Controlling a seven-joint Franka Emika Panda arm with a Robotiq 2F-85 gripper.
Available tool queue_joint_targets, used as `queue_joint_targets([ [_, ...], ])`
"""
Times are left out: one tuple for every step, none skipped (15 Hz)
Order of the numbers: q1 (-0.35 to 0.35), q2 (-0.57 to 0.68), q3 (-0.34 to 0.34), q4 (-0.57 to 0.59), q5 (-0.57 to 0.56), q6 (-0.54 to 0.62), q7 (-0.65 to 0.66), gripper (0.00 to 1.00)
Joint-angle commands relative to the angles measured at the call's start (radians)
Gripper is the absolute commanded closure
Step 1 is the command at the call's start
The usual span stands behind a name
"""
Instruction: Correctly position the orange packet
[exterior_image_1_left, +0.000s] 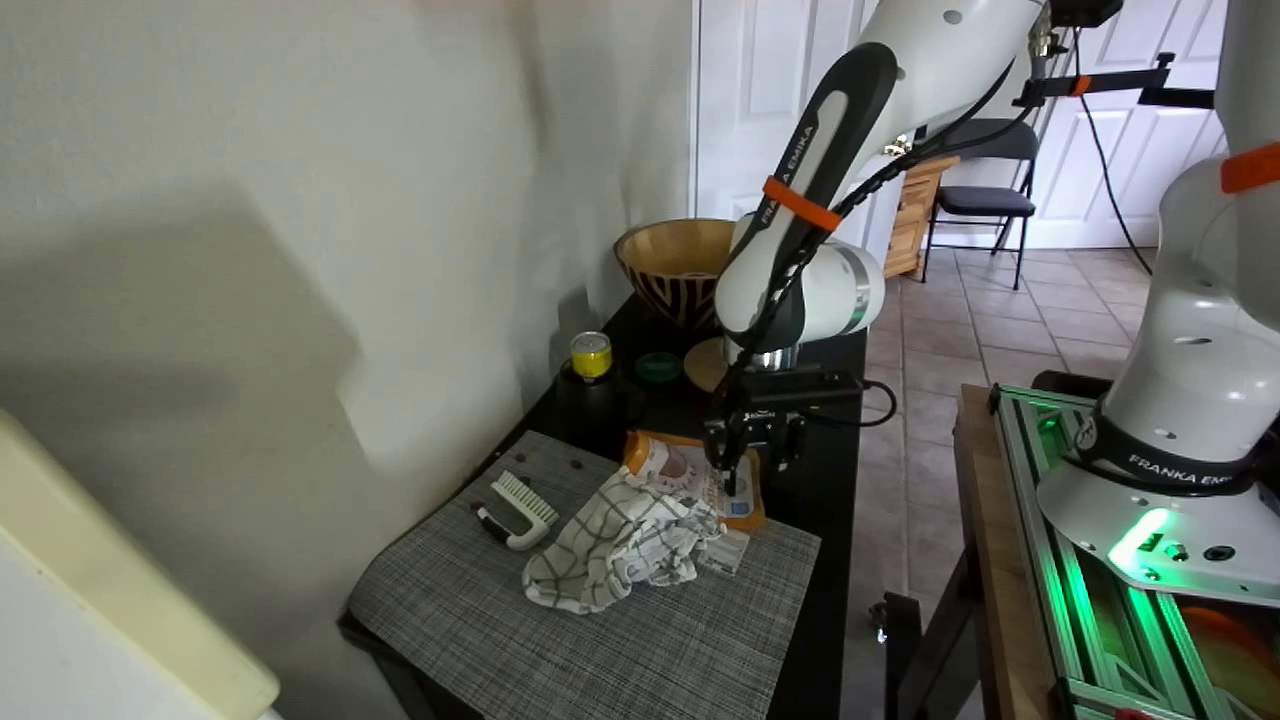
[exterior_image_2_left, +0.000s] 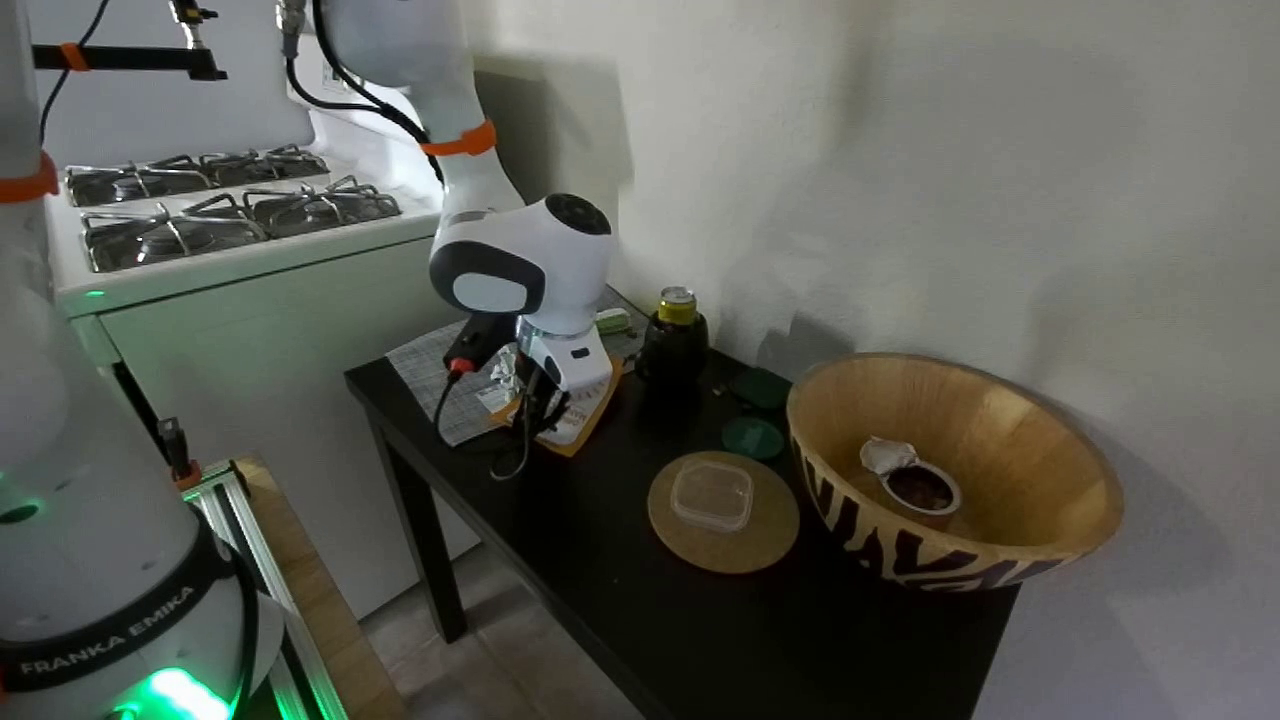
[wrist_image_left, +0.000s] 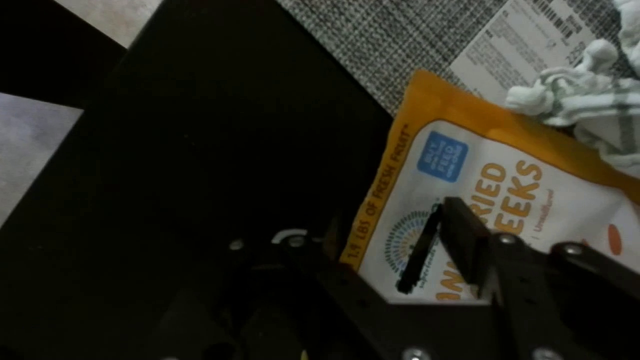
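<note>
The orange packet (exterior_image_1_left: 675, 465) with a white printed front lies flat at the edge of the grey placemat, partly over the black table. It also shows in an exterior view (exterior_image_2_left: 578, 428) and in the wrist view (wrist_image_left: 500, 142). A checked cloth (exterior_image_1_left: 615, 545) touches one side of it. My gripper (exterior_image_1_left: 757, 472) is open and points down at the packet's outer end. In the wrist view my gripper (wrist_image_left: 390, 227) has one finger over the white front and the other beside the packet's edge. Nothing is visibly held. Whether the fingertips touch the packet is hard to tell.
On the grey placemat (exterior_image_1_left: 660, 650) are a white brush (exterior_image_1_left: 525, 510) and a white label card (wrist_image_left: 520, 47). A yellow can (exterior_image_1_left: 591, 355) in a black holder, green lids (exterior_image_2_left: 752, 438), a round board (exterior_image_2_left: 770, 530) and a wooden bowl (exterior_image_2_left: 960, 420) stand along the table.
</note>
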Motion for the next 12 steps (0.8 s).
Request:
queue_joint_targets([
  [0.009, 0.018, 0.017, -0.004, 0.018, 0.053, -0.012, 0.76],
  [0.009, 0.012, 0.02, -0.005, 0.016, 0.055, -0.015, 0.84],
  [0.01, 0.006, 0.024, -0.008, 0.014, 0.059, -0.017, 0.91],
  [0.014, -0.007, 0.024, -0.015, 0.005, 0.064, -0.015, 0.98],
  [0.014, -0.017, 0.027, -0.021, 0.003, 0.067, -0.02, 1.0],
  [0.016, -0.034, 0.026, -0.034, -0.001, 0.069, -0.022, 1.0],
  [0.016, -0.057, 0.024, -0.048, -0.011, 0.056, -0.033, 1.0],
  [0.015, -0.092, 0.019, -0.072, -0.033, 0.028, -0.05, 0.99],
  [0.008, -0.136, 0.021, -0.105, -0.034, 0.021, -0.079, 0.99],
  [0.006, -0.177, 0.016, -0.139, -0.04, 0.026, -0.096, 0.99],
  [0.001, -0.236, 0.014, -0.187, -0.038, 0.034, -0.122, 0.99],
  [-0.001, -0.298, 0.009, -0.236, -0.041, 0.042, -0.139, 0.99],
])
